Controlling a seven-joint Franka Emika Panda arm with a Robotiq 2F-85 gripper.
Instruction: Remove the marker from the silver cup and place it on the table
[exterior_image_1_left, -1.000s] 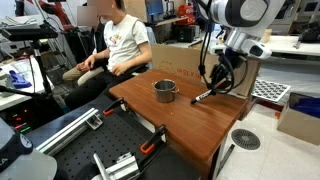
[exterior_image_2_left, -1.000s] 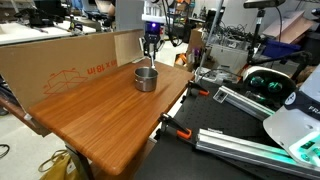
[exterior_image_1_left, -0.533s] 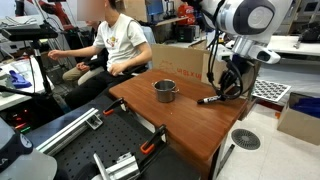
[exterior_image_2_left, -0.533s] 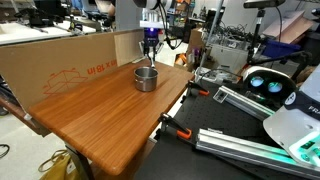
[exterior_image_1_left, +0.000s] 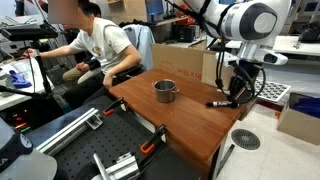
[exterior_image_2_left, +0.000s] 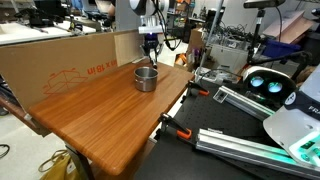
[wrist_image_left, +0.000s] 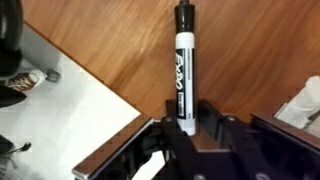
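As the gripper has one end of the marker between its opening fingers, the barrel juts out over the table in the wrist view. In an exterior view the gripper hangs low, well apart from the silver cup, on the cup's side away from the seated man. The marker lies close above the wood, and contact cannot be told. The cup stands upright on the table with no marker in it. The set-down looks to be the step in hand. It calls for lowering until the barrel rests flat, then parting the fingers further, slowly. The marker should end up nearer the cup than the table edge, since a round barrel may roll.
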